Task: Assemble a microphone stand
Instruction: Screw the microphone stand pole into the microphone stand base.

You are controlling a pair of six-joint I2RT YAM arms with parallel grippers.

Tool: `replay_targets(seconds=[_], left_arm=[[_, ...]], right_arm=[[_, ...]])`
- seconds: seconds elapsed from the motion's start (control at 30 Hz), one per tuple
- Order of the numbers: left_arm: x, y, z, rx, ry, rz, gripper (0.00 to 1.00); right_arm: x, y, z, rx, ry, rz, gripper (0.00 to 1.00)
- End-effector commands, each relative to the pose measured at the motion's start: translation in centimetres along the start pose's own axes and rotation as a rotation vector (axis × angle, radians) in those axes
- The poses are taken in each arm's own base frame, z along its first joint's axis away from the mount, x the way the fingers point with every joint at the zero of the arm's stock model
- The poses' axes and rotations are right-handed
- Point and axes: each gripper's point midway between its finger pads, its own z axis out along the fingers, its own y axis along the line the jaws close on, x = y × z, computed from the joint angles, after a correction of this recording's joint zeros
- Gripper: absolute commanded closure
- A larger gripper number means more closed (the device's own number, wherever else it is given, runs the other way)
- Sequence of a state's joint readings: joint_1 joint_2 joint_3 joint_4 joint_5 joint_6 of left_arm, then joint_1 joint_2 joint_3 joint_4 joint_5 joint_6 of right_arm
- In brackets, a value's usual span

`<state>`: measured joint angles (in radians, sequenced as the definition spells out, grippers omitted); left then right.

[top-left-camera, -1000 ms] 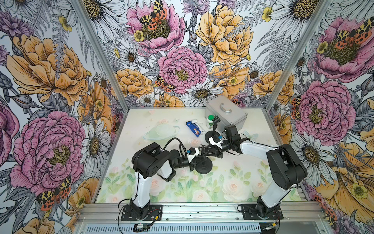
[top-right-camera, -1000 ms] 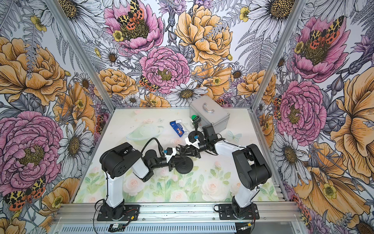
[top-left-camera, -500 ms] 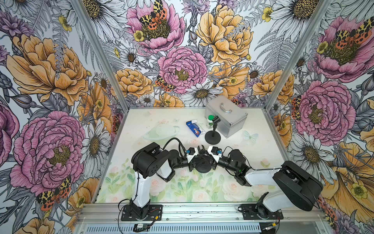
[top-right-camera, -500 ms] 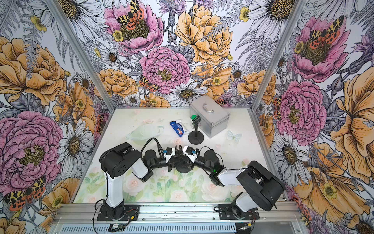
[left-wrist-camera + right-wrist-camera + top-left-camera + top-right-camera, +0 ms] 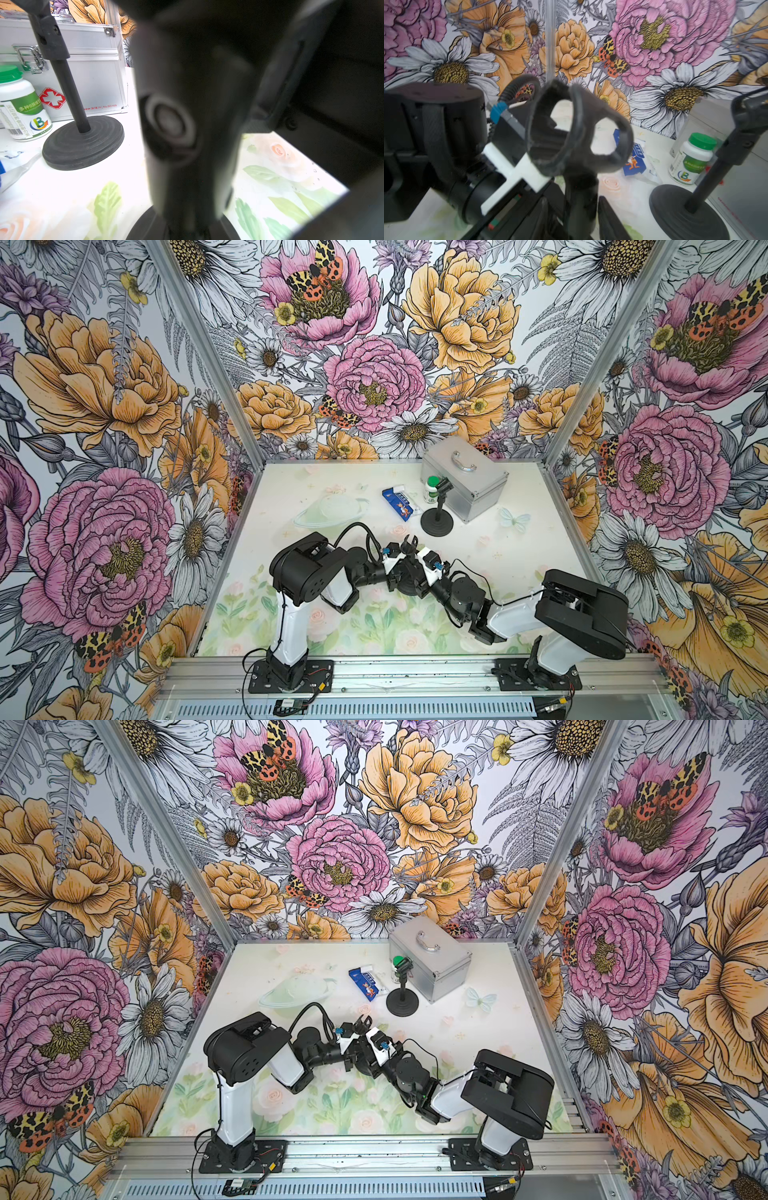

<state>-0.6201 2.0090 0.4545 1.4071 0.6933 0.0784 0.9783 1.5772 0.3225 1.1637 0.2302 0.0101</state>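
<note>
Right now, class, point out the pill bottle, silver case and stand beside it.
pill bottle (image 5: 433, 481): in a top view, green cap.
silver case (image 5: 484, 477): in a top view, top face.
stand (image 5: 436, 524): in a top view, base.

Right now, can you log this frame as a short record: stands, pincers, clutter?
far stand: upright, clip on, beside case
near stand: mid-table, clip on
left pincer: shut on near stand
right pincer: at its pole, grip unclear
clutter: bottle, blue packet
</note>
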Motion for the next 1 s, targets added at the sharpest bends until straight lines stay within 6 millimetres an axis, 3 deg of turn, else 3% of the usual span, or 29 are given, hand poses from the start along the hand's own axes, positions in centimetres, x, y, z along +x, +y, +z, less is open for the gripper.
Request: replay_targets(seconds=[0.0, 0.1, 0.23, 0.53, 0.73, 0.87, 0.97], left_arm=[[-0.4, 0.7, -0.4, -0.041, -0.008, 0.020, 0.82], [-0.3, 0.6, -0.3, -0.037, -0.006, 0.021, 0.82], [-0.2, 0.4, -0.2, -0.023, -0.004, 0.022, 0.82], [0.1, 0.3, -0.1, -0.010, 0.001, 0.019, 0.82], [0.2, 0.3, 0.0, -0.010, 0.001, 0.015, 0.82], [0.3, 0.7, -0.1, -0.025, 0.004, 0.008, 0.81], [0.3, 1.0, -0.1, -0.038, 0.002, 0.001, 0.80]], right_arm=[[1.9, 4.2, -1.7, -0.451, 0.107, -0.055, 0.49], [1.5, 4.6, -3.0, -0.662, 0.123, -0.073, 0.47], [1.8, 2.7, -3.1, -0.768, 0.168, -0.051, 0.48], [0.0, 0.9, -0.7, -0.917, 0.162, 0.010, 0.53], [0.1, 1.2, -0.1, -0.969, 0.184, -0.004, 0.76], [0.5, 0.3, 0.8, -0.812, 0.205, -0.075, 1.00], [0.3, -3.1, 2.1, -0.467, 0.139, -0.047, 1.00]])
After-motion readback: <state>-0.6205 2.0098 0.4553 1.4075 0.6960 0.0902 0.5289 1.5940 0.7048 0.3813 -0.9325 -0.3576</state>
